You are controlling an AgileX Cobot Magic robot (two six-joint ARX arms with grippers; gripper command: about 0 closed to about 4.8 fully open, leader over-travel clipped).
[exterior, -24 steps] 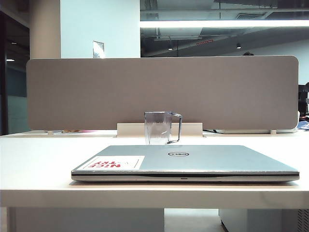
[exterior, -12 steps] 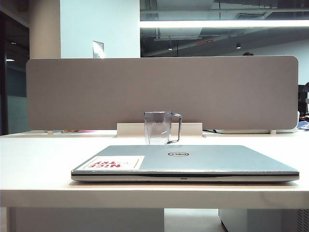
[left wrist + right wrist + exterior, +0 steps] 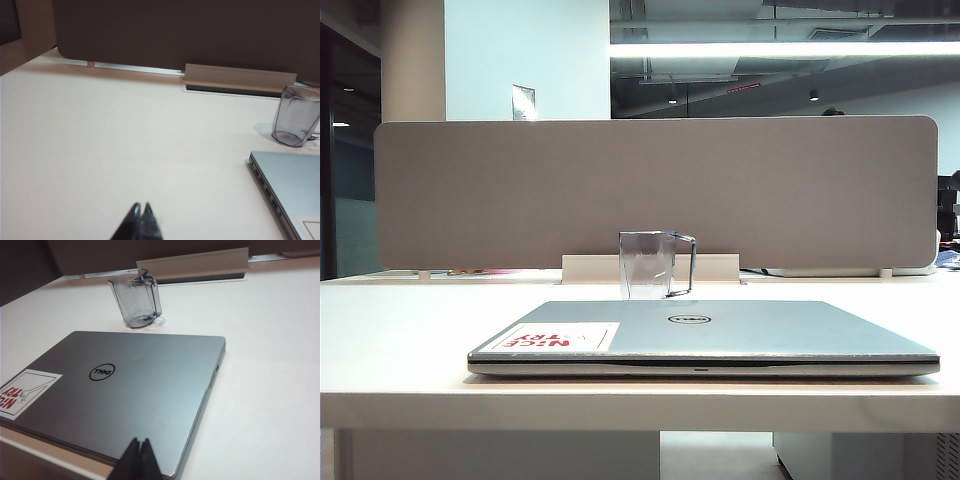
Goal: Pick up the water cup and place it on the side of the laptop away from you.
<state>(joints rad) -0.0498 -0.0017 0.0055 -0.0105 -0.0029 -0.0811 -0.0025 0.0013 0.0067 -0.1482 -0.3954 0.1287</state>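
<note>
The water cup (image 3: 646, 264) is seen standing upright on the desk (image 3: 400, 330), just behind the far edge of the closed laptop (image 3: 720, 335). The left pincer (image 3: 140, 216) is held pressed together over bare desk; the right pincer (image 3: 139, 450) is likewise pressed together, above the laptop's lid.

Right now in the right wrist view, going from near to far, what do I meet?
Right hand, shut, over the laptop's near edge → laptop lid → water cup upright on the table just beyond it → pale cable tray → divider panel.
</note>
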